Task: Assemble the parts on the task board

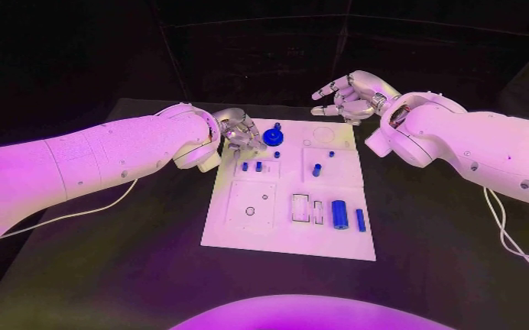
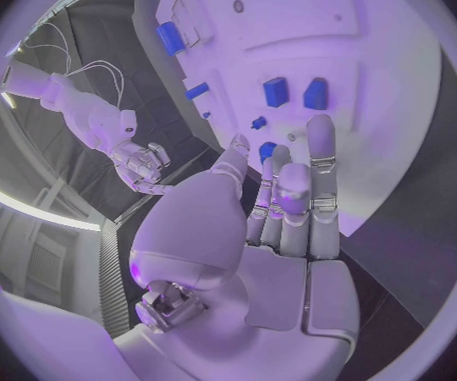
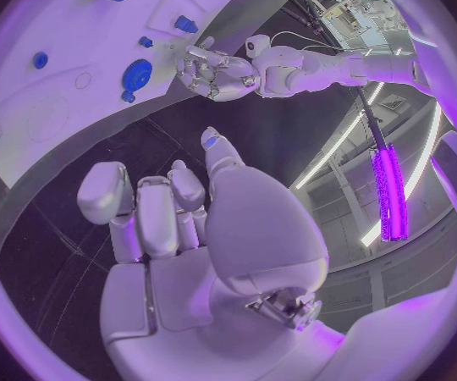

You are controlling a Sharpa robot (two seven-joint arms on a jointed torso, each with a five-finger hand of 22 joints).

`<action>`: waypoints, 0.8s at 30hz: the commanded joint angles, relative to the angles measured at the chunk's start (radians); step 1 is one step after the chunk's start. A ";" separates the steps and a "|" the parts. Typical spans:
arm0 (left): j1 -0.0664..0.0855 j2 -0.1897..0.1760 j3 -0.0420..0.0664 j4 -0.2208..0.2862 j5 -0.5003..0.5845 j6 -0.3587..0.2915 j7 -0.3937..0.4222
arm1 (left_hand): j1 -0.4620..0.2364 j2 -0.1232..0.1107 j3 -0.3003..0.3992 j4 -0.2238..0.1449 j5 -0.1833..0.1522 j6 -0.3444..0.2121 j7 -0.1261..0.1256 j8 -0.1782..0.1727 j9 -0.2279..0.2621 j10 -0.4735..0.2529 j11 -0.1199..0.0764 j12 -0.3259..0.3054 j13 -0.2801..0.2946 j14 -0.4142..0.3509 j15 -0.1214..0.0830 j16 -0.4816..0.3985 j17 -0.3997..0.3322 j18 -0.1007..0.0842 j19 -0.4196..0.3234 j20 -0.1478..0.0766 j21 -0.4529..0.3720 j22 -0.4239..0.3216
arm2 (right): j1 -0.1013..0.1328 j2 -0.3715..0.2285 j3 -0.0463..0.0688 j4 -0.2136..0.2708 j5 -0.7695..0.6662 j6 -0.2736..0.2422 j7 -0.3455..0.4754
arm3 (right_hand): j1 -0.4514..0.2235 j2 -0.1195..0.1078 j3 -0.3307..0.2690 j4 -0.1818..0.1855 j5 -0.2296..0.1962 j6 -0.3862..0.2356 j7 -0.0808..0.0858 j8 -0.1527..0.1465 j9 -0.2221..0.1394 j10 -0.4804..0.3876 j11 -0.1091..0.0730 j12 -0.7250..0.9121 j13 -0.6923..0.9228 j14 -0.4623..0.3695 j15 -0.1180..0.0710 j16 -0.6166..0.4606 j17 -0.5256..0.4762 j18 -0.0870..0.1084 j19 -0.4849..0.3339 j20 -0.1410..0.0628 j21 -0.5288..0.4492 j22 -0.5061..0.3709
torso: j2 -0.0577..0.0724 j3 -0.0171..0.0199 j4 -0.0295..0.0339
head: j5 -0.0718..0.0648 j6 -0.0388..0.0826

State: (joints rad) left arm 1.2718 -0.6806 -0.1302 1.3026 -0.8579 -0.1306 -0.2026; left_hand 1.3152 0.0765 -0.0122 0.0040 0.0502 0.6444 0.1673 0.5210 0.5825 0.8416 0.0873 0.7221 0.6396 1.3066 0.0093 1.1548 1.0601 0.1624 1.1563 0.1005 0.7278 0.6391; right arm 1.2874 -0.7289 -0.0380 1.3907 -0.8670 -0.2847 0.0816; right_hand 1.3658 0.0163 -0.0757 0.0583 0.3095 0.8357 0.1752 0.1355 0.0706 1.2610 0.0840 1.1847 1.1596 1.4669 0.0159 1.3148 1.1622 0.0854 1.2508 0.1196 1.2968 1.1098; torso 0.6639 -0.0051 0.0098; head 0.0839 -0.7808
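Nearest the head camera, the near edge of the white board [image 1: 289, 247] lies bare on the black desk [image 1: 121, 269], the board running away from the camera up the middle of the frame. Low on the board's right side two blue cylinders lie side by side, a thicker one [image 1: 341, 214] and a thinner one [image 1: 361, 220], beside pale rectangular recesses. Higher up, on the board's left side, two small blue blocks [image 1: 251, 166] stand close together, with a small blue peg [image 1: 316, 169] to their right. At the far end a round blue knob [image 1: 274, 137] sits on the board, just right of the left hand [image 1: 236, 133], which comes in from the left of the frame and hovers over the board's upper left corner. In the left wrist view that hand [image 2: 292, 195] has its fingers partly curled and close together, empty, above the board's edge, with the blue blocks [image 2: 295, 93] beyond the fingertips. The right hand [image 1: 349, 97] hangs above the desk past the board's upper right corner, apart from it, fingers loosely curled and apart; in the right wrist view this hand [image 3: 165, 203] holds nothing.
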 commanded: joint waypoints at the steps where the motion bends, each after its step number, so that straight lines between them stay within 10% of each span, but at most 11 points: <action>1: 0.003 0.023 0.000 -0.015 -0.039 -0.064 0.230 | 0.084 0.016 0.038 -0.051 -0.002 -0.021 -0.009 -0.033 -0.032 -0.052 -0.002 -0.052 -0.038 -0.023 -0.002 -0.026 -0.030 0.016 -0.007 0.003 -0.020 -0.014 | 0.002 0.002 0.001 0.000 0.002 0.006 0.008 | -0.003 0.011 -0.005 -0.002 0.003 -0.002 0.001 0.007 -0.001 -0.008 0.002 -0.003 -0.001 0.015 -0.008 -0.007 -0.001 0.018 -0.005 -0.002 -0.004 -0.001 | 0.001 -0.0009 -0.0003 | -0.005 0.006; 10: 0.003 0.081 0.000 -0.062 -0.267 -0.041 0.332 | 0.086 -0.046 0.047 -0.103 -0.003 0.014 -0.015 -0.145 -0.177 -0.077 0.022 -0.237 -0.224 -0.037 0.017 -0.041 -0.073 0.017 0.013 0.022 -0.049 -0.038 | 0.002 0.003 0.001 0.002 0.002 0.008 0.011 | -0.004 0.011 -0.006 -0.001 0.003 -0.003 0.001 0.007 -0.001 -0.007 0.002 -0.002 0.000 0.016 -0.008 -0.005 0.002 0.018 -0.004 -0.002 -0.004 0.000 | 0.001 0.0013 -0.0036 | -0.010 0.018; 15: 0.003 0.109 0.000 -0.093 -0.365 -0.024 0.327 | 0.075 -0.057 0.049 -0.120 -0.001 0.111 -0.005 -0.188 -0.258 -0.032 0.019 -0.281 -0.308 0.066 0.013 0.097 0.049 0.020 0.078 0.021 -0.022 -0.030 | 0.002 0.005 0.000 0.003 0.002 0.009 0.012 | -0.004 0.012 -0.006 -0.001 0.003 -0.003 0.001 0.007 -0.001 -0.007 0.002 -0.002 0.000 0.016 -0.008 -0.005 0.002 0.018 -0.004 -0.002 -0.004 0.000 | 0.001 -0.0001 -0.0027 | -0.017 0.019; 24: -0.001 0.134 -0.010 -0.128 -0.493 0.025 0.279 | 0.068 -0.052 0.061 -0.140 -0.003 0.204 -0.013 -0.231 -0.331 0.024 0.012 -0.307 -0.378 0.156 0.004 0.222 0.179 -0.020 0.203 0.010 0.211 0.206 | 0.002 0.009 0.001 0.004 0.002 0.003 0.014 | -0.003 0.013 -0.006 -0.001 0.003 -0.003 0.001 0.007 -0.001 -0.007 0.002 -0.002 0.000 0.016 -0.008 -0.005 0.002 0.018 -0.004 -0.002 -0.004 -0.001 | 0.002 0.0000 -0.0049 | -0.021 0.017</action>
State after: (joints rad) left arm 1.2705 -0.5487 -0.1403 1.1795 -1.2584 -0.1402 0.0851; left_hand 1.3877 0.0250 0.0514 -0.1312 0.0502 0.8460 0.1541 0.2906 0.2519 0.8621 0.0979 0.4179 0.2624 1.4583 0.0147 1.3748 1.2371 0.1613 1.3551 0.1094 0.9344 0.8401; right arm 1.2871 -0.7216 -0.0381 1.3923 -0.8670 -0.2823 0.0842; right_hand 1.3550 0.0270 -0.0757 0.0583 0.3095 0.8357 0.1752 0.1392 0.0706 1.2610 0.0840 1.1847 1.1597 1.4669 0.0158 1.3147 1.1632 0.0854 1.2508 0.1196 1.2968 1.1100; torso 0.6660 -0.0048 0.0049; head 0.0638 -0.7627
